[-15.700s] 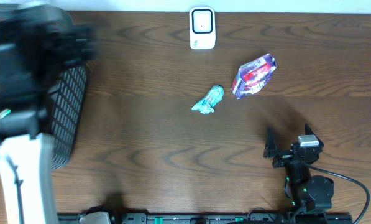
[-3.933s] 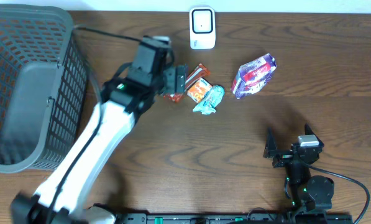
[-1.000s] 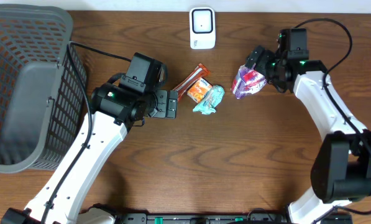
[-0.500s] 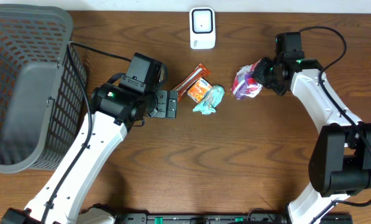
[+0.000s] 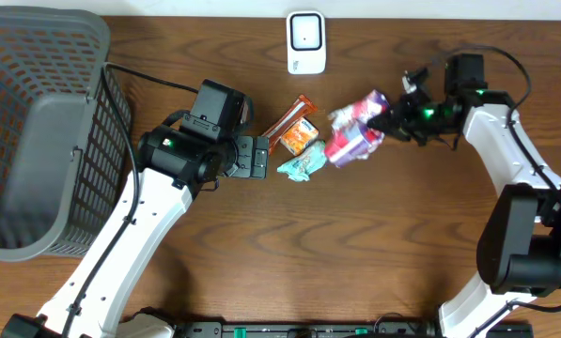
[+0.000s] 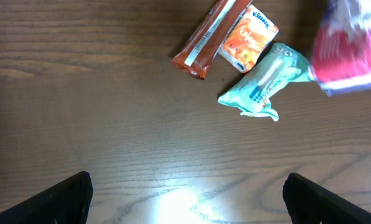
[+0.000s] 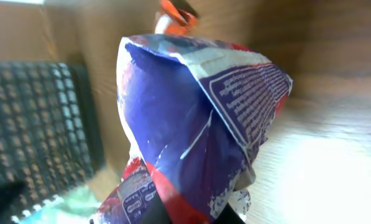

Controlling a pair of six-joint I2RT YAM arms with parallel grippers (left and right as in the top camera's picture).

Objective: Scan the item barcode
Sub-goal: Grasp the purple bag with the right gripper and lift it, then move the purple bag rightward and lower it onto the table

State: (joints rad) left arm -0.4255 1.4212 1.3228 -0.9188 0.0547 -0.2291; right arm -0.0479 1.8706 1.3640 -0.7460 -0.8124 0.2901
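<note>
Snack bag point(image 5: 353, 134) juts forward, pinched in the right hand point(image 5: 390, 120).

Crumpled purple-red snack bag point(image 5: 353, 131), tilted and blurred, pinched at one end by right gripper point(image 5: 385, 120), jutting past its fingertips. White scanner point(image 5: 305, 42) well apart.

My overhead camera looks straight down on the table point(image 5: 355, 244) from well above, taking in both arms, with the basket point(image 5: 36, 131) at nine o'clock and the white scanner point(image 5: 305, 42) at twelve. My left wrist camera faces down at the wood from much nearer. It shares the teal packet point(image 6: 266, 81), orange tissue pack point(image 6: 250, 40) and brown bar point(image 6: 207, 37) with the overhead view. My right wrist camera sits very close behind the purple-and-red bag point(image 7: 197, 124), which fills the middle of its frame. All three views catch that bag.
</note>
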